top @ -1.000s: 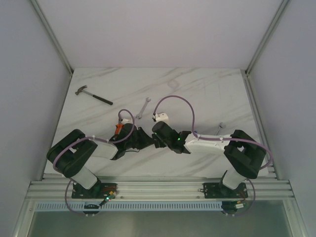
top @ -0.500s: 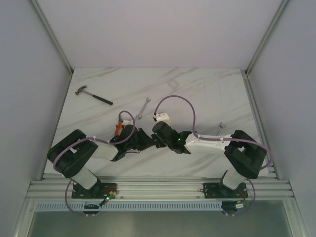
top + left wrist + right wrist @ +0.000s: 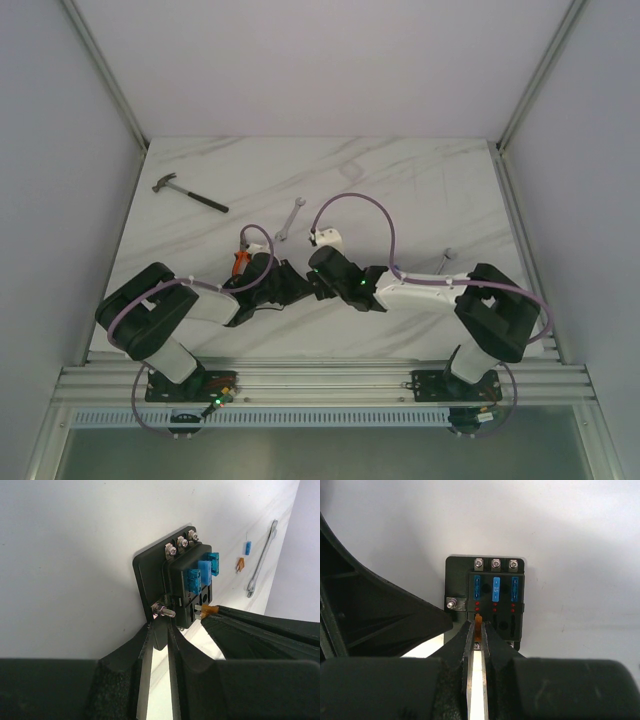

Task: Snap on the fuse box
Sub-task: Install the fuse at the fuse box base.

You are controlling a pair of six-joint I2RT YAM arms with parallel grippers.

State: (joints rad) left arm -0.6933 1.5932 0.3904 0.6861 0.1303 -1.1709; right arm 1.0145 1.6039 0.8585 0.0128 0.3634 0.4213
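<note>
Right claw (image 3: 479,626) is almost shut and pinches an amber fuse (image 3: 479,618) by its flat sides. The fuse box (image 3: 492,602) lies flat on the tabletop (image 3: 400,190), in the near middle part, just between the two claws: to the left of the right claw and to the right of the left claw (image 3: 160,632). Seen from the right wrist, the long axis of the box runs straight away from the fingers, and the fuse tip stands at an empty slot, below the row of three blue fuses. Left claw is narrow and clamps the edge of the box base plate, beside a screw. I judge the right arm must push the fuse down into the slot, while the left one keeps the box from sliding
</note>
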